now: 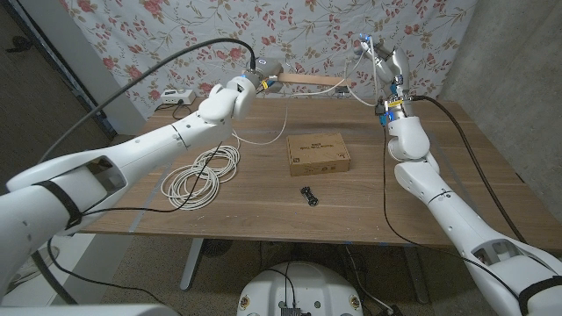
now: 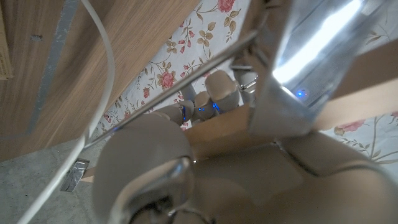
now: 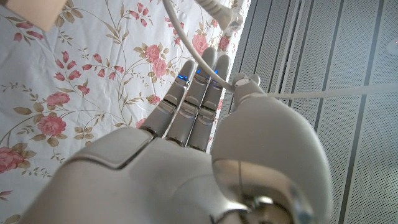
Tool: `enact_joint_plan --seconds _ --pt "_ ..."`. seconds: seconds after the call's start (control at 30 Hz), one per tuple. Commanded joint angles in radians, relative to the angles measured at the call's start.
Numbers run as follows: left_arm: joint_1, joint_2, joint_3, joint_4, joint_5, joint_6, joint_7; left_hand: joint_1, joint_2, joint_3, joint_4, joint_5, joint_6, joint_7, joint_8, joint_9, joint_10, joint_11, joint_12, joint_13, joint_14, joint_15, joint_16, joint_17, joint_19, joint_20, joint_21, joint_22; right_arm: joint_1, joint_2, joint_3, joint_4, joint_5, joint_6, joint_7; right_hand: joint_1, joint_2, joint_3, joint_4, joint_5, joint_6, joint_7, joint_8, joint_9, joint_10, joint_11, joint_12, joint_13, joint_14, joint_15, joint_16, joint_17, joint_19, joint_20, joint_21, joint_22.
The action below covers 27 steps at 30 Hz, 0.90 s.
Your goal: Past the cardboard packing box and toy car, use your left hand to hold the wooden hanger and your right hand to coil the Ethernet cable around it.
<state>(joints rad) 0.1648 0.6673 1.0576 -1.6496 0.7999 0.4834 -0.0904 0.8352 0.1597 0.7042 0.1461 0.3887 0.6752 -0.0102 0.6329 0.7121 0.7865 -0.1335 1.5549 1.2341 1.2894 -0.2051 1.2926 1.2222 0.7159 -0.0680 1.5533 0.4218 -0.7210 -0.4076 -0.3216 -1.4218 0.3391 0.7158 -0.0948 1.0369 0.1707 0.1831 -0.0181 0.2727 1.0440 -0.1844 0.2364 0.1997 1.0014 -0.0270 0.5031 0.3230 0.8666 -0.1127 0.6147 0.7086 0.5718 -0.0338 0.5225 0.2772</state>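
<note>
The wooden hanger (image 1: 307, 81) is held up over the table's far edge, and my left hand (image 1: 253, 83) grips its left end. In the left wrist view its wood (image 2: 364, 93) and metal hook (image 2: 311, 56) cross my left hand (image 2: 249, 180). My right hand (image 1: 386, 68) is raised past the hanger's right end, fingers slanting up. The white Ethernet cable (image 1: 356, 92) runs from that end into it. In the right wrist view the cable (image 3: 189, 46) passes between the thumb and fingers of my right hand (image 3: 193, 130). Most of the cable lies coiled (image 1: 204, 174) on the table.
The cardboard box (image 1: 318, 153) lies mid-table with the small black toy car (image 1: 307, 194) in front of it. A white device (image 1: 176, 96) sits at the table's far left corner. A flowered curtain (image 1: 219, 35) hangs behind the wooden table (image 1: 413, 206).
</note>
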Motion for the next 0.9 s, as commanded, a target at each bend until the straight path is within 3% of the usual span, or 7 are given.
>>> enact_joint_plan --seconds 0.03,0.17,0.6,0.9 --pt "-0.045 -0.032 0.047 0.039 -0.008 -0.051 -0.039 -0.006 0.002 0.008 0.0 -0.001 0.006 -0.003 0.012 -0.001 -0.005 0.005 0.006 0.004 -0.009 0.0 0.005 0.001 -0.011 -0.041 0.004 0.002 0.081 0.005 -0.029 0.04 0.029 -0.028 0.075 0.009 0.002 0.008 0.001 -0.007 0.141 0.119 0.001 0.003 0.006 0.003 0.002 0.003 0.01 -0.095 0.007 0.006 0.007 0.0 0.012 0.001" --pt "-0.05 -0.034 0.053 0.032 -0.022 -0.063 -0.052 -0.009 -0.002 0.006 0.0 0.0 0.009 -0.006 0.014 -0.006 -0.007 0.014 0.006 0.004 -0.014 0.0 0.005 0.001 -0.015 -0.037 0.002 0.0 0.132 0.018 -0.042 0.093 0.079 -0.044 0.128 0.007 0.003 0.01 0.002 -0.011 0.14 0.119 -0.002 0.003 0.006 0.002 0.0 0.005 0.01 -0.094 0.004 0.007 0.004 -0.001 0.015 0.0" --pt "-0.027 0.01 0.043 -0.063 -0.049 -0.025 -0.111 -0.011 -0.006 0.003 -0.001 0.003 0.013 -0.01 0.017 -0.016 -0.007 0.014 0.007 0.004 -0.018 0.0 0.007 0.001 -0.019 -0.036 0.001 -0.005 0.218 0.018 -0.041 0.189 0.098 -0.111 0.138 0.008 0.002 0.015 0.0 -0.022 0.135 0.118 -0.009 0.004 -0.002 -0.006 -0.006 0.011 0.004 -0.096 -0.004 0.012 -0.004 -0.006 0.024 -0.003" --pt "-0.014 0.039 0.033 -0.112 -0.064 -0.019 -0.128 -0.012 -0.006 0.003 -0.002 0.005 0.017 -0.01 0.019 -0.023 -0.005 0.014 0.008 0.004 -0.018 0.0 0.009 0.001 -0.018 -0.037 0.001 -0.01 0.256 0.019 -0.035 0.235 0.085 -0.172 0.084 0.006 0.002 0.017 0.001 -0.028 0.133 0.12 -0.013 0.004 -0.004 -0.006 -0.009 0.014 0.001 -0.095 -0.008 0.016 -0.009 -0.008 0.029 -0.004"
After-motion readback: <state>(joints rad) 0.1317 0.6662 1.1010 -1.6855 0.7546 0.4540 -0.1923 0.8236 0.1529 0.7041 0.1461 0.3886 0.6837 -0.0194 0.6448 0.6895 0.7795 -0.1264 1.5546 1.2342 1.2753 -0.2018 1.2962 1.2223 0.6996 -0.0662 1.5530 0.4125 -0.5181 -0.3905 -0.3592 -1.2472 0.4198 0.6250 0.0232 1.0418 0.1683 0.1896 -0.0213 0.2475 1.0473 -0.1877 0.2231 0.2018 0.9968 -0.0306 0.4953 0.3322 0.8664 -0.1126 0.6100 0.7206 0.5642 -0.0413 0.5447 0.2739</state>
